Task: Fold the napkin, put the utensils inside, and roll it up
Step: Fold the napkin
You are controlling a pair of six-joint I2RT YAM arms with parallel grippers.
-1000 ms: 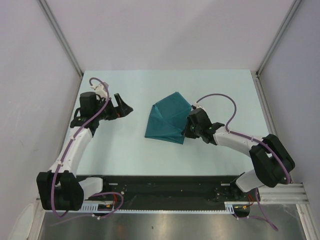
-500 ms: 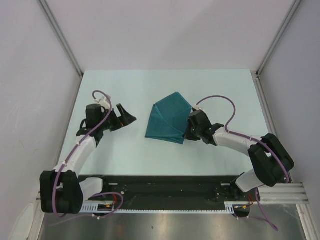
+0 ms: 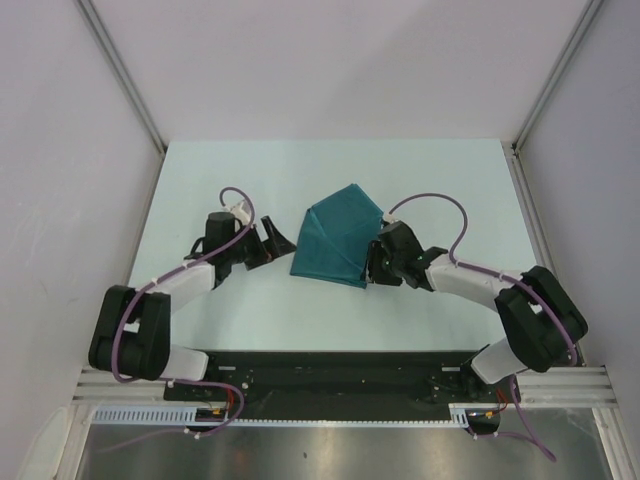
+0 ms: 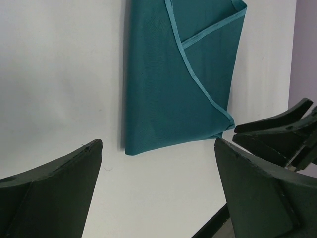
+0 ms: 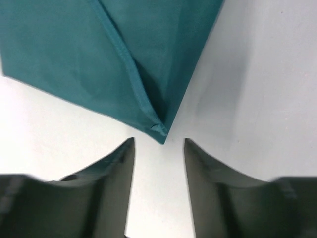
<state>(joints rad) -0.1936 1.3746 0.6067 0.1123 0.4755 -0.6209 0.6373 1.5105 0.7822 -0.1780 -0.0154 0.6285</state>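
At the table's middle the folded napkin lies flat and freed: your right tool has just parted off its near corner, and your left tool, wide open and empty, has moved up beside it, so the fold looks set.

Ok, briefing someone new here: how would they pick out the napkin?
Look at the middle of the pale table. The napkin lies flat there, folded into an angular shape. It is the only teal, soft thing in view.
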